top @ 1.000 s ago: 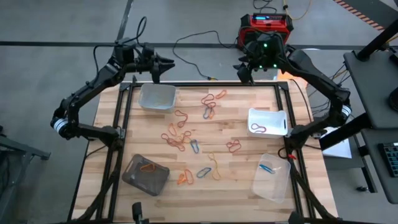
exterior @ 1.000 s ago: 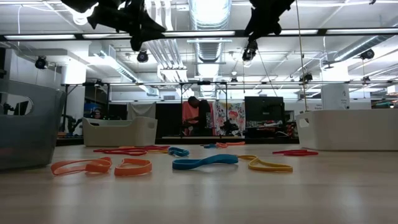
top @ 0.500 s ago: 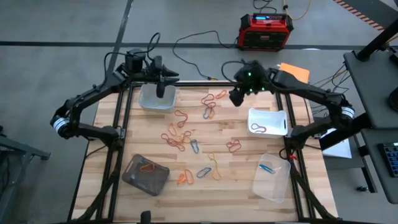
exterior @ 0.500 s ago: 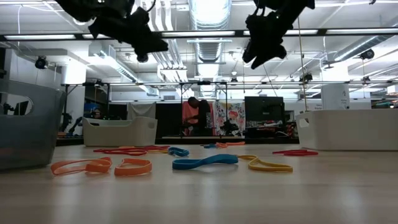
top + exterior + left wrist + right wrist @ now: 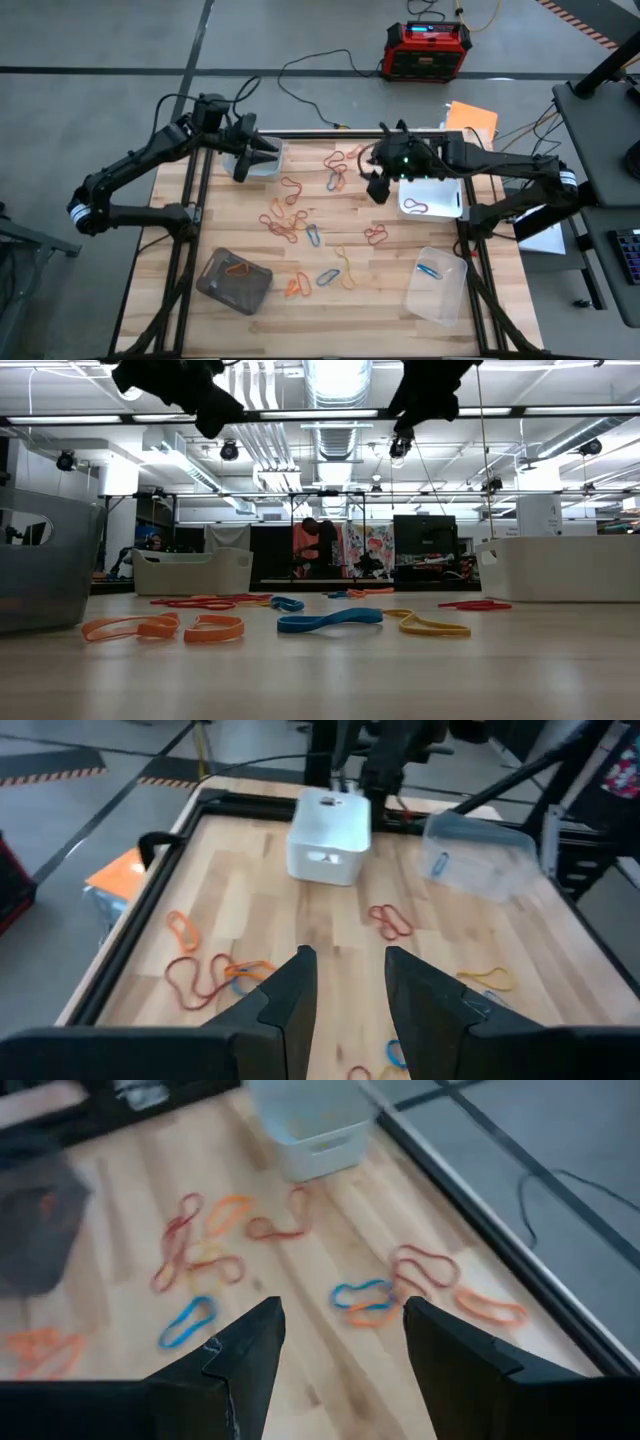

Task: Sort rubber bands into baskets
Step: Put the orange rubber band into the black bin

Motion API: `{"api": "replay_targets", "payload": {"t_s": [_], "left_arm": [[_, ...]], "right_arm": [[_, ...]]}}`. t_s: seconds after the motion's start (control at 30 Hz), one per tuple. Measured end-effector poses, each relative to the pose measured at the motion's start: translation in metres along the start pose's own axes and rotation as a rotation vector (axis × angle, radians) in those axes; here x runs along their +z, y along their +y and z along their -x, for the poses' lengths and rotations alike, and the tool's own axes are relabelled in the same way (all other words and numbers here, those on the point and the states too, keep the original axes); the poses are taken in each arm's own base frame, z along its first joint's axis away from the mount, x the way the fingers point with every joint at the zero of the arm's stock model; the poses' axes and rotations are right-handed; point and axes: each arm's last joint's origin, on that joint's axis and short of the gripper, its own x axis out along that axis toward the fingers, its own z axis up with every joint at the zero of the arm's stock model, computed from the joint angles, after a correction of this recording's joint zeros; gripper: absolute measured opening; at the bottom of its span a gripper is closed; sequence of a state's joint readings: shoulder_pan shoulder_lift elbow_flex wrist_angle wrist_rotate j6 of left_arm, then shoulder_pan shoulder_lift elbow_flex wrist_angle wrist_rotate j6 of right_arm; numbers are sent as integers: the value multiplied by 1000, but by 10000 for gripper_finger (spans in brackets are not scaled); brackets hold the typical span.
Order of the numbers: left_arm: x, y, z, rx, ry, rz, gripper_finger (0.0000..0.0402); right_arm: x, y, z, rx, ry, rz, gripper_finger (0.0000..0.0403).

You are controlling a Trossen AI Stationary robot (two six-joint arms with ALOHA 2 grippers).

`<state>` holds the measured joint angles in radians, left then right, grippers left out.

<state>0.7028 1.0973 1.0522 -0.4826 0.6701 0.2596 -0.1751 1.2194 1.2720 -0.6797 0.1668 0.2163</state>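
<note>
Many rubber bands [image 5: 290,215] in red, orange, yellow and blue lie scattered on the wooden table. One clear basket [image 5: 262,168] stands far left, the white basket [image 5: 432,195] at the right, a second clear basket [image 5: 438,285] near right, and the grey-brown basket [image 5: 235,280] near left. My left gripper [image 5: 247,163] hangs open and empty above the far-left clear basket. My right gripper [image 5: 378,187] hangs open and empty above the table, left of the white basket. The right wrist view shows a blue band [image 5: 362,1293] and orange and red bands ahead of the open fingers [image 5: 340,1370].
A red band lies in the white basket [image 5: 416,207], a blue one in the near-right clear basket [image 5: 428,270], an orange one in the grey-brown basket [image 5: 238,268]. A black frame rail [image 5: 190,200] runs along the table's sides. A red-and-black box [image 5: 428,48] sits beyond the far edge.
Both grippers have come in from beyond the far edge toward the near edge. My left gripper now hangs over the far-left clear basket. My right gripper has gone toward the table's near edge and a little left, and now hangs over the wood beside the white basket. No band has moved.
</note>
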Motion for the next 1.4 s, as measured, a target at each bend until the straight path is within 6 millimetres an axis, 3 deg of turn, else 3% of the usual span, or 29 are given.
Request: {"api": "replay_targets", "payload": {"t_s": [0.27,0.63,0.87,1.0,1.13,1.23,1.33,1.4], "left_arm": [[6,-13,4,-24,-33,-23,105],[11,-9,1,36,-66,0,105],[15,-1,-6,74,-99,-130,105],[12,16,-28,75,-97,-281,97],[8,49,-41,195,-24,-376,86],[28,78,-30,355,-13,-287,80],[50,100,-15,237,-113,-200,78],[64,110,-11,113,-190,-161,78]], "right_arm": [[-1,10,1,13,-26,138,201],[-7,9,-4,7,-6,226,201],[-19,-4,-19,-231,14,191,201],[-28,-27,-42,-122,-32,146,201],[-25,-68,-58,-196,-185,34,201],[-21,-88,-58,-243,-245,-74,201],[-19,-94,-56,-247,-246,-137,201],[-13,-93,-53,-250,-255,-90,201]]}}
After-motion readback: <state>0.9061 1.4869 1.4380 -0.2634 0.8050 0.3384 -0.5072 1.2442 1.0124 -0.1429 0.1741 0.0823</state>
